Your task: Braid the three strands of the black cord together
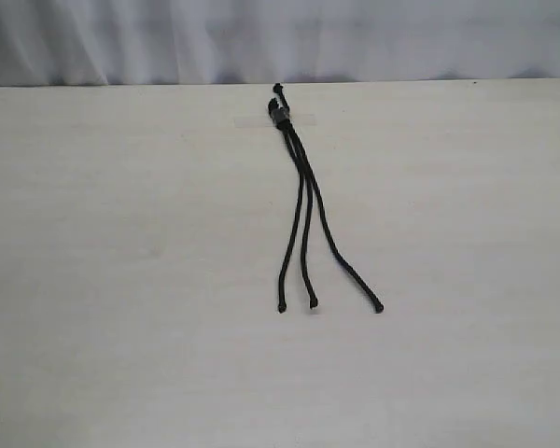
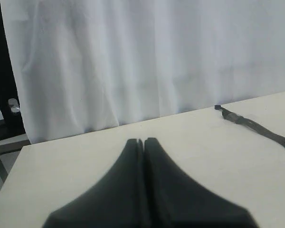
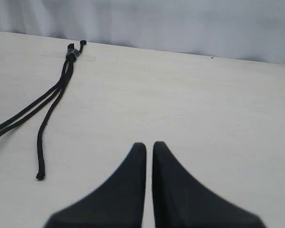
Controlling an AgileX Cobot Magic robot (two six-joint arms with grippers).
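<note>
The black cord (image 1: 281, 112) lies on the table with its knotted head near the far edge, under a strip of clear tape (image 1: 250, 119). Its three strands run toward the near side, unbraided, and spread at the tips: left (image 1: 281, 308), middle (image 1: 315, 303), right (image 1: 379, 307). No gripper shows in the exterior view. My left gripper (image 2: 143, 140) is shut and empty, with the cord (image 2: 256, 126) well off to its side. The right gripper (image 3: 149, 145) holds nothing, its jaws together but for a thin slit. The cord head (image 3: 71, 54) and one strand tip (image 3: 39, 176) lie apart from it.
The pale wooden table (image 1: 121, 280) ends at a far edge just behind the cord head. A white curtain (image 1: 261, 37) hangs behind it. A dark frame (image 2: 0, 71) stands beyond the table corner in the left wrist view.
</note>
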